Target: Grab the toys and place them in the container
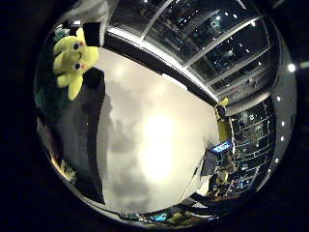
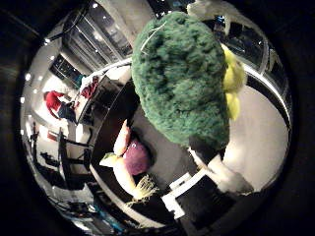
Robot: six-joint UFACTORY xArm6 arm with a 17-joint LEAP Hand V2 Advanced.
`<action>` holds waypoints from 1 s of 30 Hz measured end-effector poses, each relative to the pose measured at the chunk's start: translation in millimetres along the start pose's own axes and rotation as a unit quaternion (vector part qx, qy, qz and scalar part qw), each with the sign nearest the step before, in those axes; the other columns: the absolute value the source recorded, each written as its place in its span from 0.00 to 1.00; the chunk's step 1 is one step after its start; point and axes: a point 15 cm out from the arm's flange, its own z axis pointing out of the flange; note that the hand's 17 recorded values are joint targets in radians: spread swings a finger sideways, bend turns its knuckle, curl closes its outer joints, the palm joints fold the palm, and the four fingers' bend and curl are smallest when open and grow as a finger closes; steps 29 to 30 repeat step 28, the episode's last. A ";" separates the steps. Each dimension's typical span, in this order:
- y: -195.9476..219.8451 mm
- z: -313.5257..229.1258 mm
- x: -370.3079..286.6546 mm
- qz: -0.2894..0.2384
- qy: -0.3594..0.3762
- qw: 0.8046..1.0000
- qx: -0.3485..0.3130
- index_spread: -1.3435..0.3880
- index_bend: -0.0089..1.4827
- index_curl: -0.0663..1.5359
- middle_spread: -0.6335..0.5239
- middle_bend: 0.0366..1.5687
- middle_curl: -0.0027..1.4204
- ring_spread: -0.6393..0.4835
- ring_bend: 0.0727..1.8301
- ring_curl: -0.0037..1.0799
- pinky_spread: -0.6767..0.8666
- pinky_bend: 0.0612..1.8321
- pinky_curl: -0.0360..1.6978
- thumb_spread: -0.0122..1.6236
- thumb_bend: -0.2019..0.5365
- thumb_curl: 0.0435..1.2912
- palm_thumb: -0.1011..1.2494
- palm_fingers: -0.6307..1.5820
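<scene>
The robot hand (image 2: 216,169) shows only as white and black parts at the edge of the thumb-side view, one part lying against the underside of a green plush toy (image 2: 179,78). That toy has a nubbly, knitted-looking surface and fills much of that view, so it sits close against the palm. Whether the fingers are curled round it or merely resting against it cannot be told from what is visible. Pressed just behind the green toy, and touching it, is a yellow plush toy (image 1: 73,58); the little-finger-side view shows it plainly, with two dark eyes, red cheek spots and stubby limbs, and a black part of the hand touching its head. Both toys are up at the hand and clear of the surface. Beyond them lies a dark container (image 2: 162,157), a low tray-like form. In it rests a purple plush toy (image 2: 135,156) with cream and pink parts and a fringe of pale strands at one end. Next to the container lies a broad white table (image 1: 159,140) with a bright glare spot on its middle. Farther off, around the table, are dark glazed walls (image 1: 217,34) with pale frames and small ceiling lights.
</scene>
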 end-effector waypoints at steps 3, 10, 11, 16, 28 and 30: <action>10.5 -16.7 5.6 0.001 0.000 1.000 -0.015 0.50 0.20 0.28 0.57 0.22 0.21 0.71 0.31 0.22 0.71 0.35 0.37 0.62 0.24 0.37 0.67 0.29; 39.7 -38.9 -2.6 -0.003 -0.003 1.000 -0.026 0.50 0.14 0.26 0.58 0.15 0.21 0.74 0.25 0.20 0.76 0.30 0.31 0.62 0.24 0.35 0.66 0.32; 40.7 -43.2 -4.1 -0.003 -0.004 1.000 -0.024 0.50 0.14 0.26 0.58 0.15 0.21 0.74 0.25 0.19 0.76 0.30 0.31 0.62 0.24 0.35 0.66 0.33; 40.8 -63.9 -9.9 -0.007 -0.005 1.000 -0.018 0.50 0.13 0.26 0.58 0.13 0.21 0.74 0.22 0.19 0.76 0.29 0.29 0.62 0.24 0.35 0.66 0.34; 133.1 -105.3 -13.1 0.017 -0.010 0.996 -0.088 0.50 0.13 0.25 0.58 0.10 0.22 0.74 0.17 0.18 0.76 0.24 0.24 0.62 0.24 0.34 0.66 0.37; 133.1 -105.3 -13.1 0.017 -0.010 0.996 -0.088 0.50 0.13 0.25 0.58 0.10 0.22 0.74 0.17 0.18 0.76 0.24 0.24 0.62 0.24 0.34 0.66 0.37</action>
